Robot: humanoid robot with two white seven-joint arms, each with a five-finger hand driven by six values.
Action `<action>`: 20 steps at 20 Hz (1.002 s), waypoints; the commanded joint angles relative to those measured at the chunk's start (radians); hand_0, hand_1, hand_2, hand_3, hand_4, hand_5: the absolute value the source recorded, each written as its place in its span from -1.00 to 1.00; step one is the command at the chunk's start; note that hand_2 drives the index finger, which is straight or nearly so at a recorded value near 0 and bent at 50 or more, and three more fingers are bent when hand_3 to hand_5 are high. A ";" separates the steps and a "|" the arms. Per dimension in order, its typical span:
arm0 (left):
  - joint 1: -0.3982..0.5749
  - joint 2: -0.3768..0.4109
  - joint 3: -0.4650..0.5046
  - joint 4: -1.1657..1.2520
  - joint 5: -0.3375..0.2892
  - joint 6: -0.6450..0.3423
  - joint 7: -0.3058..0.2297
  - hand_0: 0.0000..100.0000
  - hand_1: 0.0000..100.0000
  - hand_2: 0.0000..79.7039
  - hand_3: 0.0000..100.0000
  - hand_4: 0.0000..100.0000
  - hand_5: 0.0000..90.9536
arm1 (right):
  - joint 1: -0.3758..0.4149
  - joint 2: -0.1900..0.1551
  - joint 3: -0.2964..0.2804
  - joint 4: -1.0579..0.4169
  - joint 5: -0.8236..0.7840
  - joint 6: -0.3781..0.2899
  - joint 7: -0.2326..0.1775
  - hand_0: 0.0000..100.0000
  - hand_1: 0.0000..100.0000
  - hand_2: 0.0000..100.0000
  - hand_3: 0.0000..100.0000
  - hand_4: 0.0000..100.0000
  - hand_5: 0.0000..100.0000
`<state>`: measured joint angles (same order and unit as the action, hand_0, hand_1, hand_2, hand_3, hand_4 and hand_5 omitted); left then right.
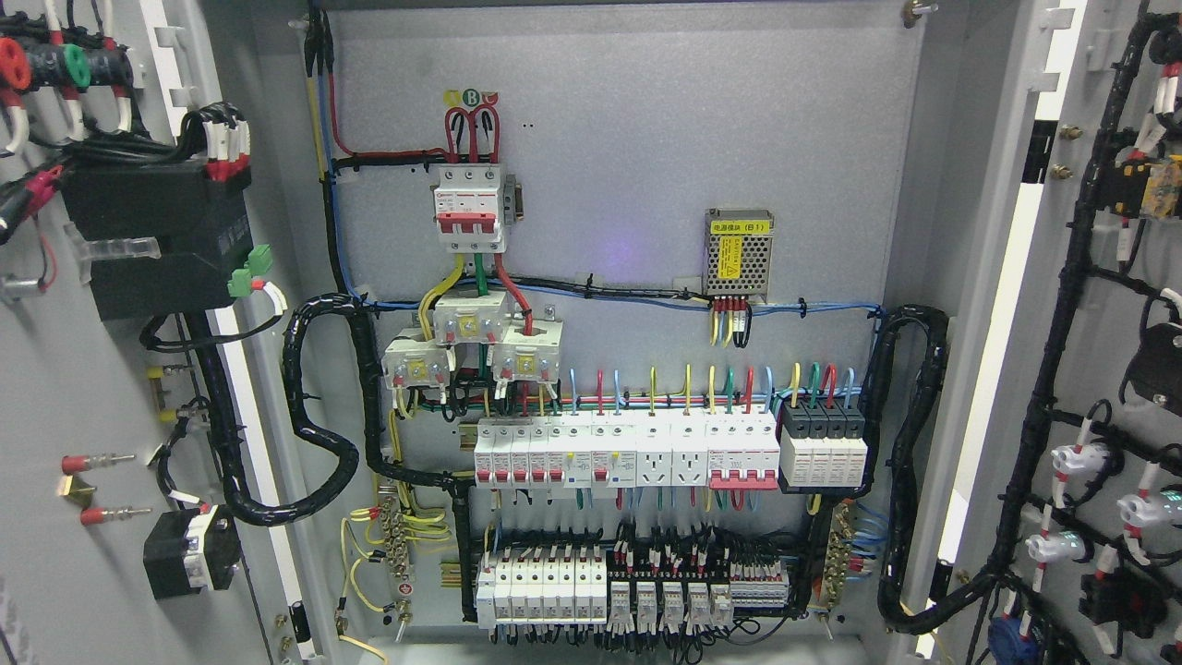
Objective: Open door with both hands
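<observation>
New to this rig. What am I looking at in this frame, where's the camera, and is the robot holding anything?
This is one view, from the camera on a humanoid robot's head, looking straight into an open electrical cabinet. Both doors are swung wide: the left door and the right door show their wired inner faces. On the grey back panel sit a three-pole main breaker, a small meshed power supply, a row of circuit breakers and a lower row of relays and breakers. Black cable looms run to the doors. Neither hand is in view, so nothing is seen held.
</observation>
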<state>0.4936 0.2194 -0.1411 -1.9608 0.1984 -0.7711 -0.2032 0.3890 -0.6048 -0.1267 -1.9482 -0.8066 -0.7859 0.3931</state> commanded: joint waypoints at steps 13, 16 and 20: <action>-0.018 -0.075 0.224 -0.020 0.142 -0.642 0.007 -1.00 -1.00 -1.00 -1.00 -0.94 -1.00 | -0.001 -0.024 0.006 -0.002 0.000 -0.065 0.000 -1.00 -1.00 -1.00 -1.00 -1.00 -1.00; -0.015 -0.068 0.256 -0.015 0.180 -0.643 0.007 -1.00 -1.00 -1.00 -1.00 -0.94 -1.00 | 0.005 -0.024 0.002 0.006 0.000 -0.065 0.000 -1.00 -1.00 -1.00 -1.00 -1.00 -1.00; -0.007 -0.066 0.310 -0.010 0.216 -0.645 0.007 -1.00 -1.00 -1.00 -1.00 -0.94 -1.00 | 0.005 -0.024 -0.002 0.029 -0.003 -0.065 0.000 -1.00 -1.00 -1.00 -1.00 -1.00 -1.00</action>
<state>0.4788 0.1580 0.0476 -1.9754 0.3621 -0.7714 -0.1964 0.3904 -0.6243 -0.1243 -1.9428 -0.8079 -0.7859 0.3931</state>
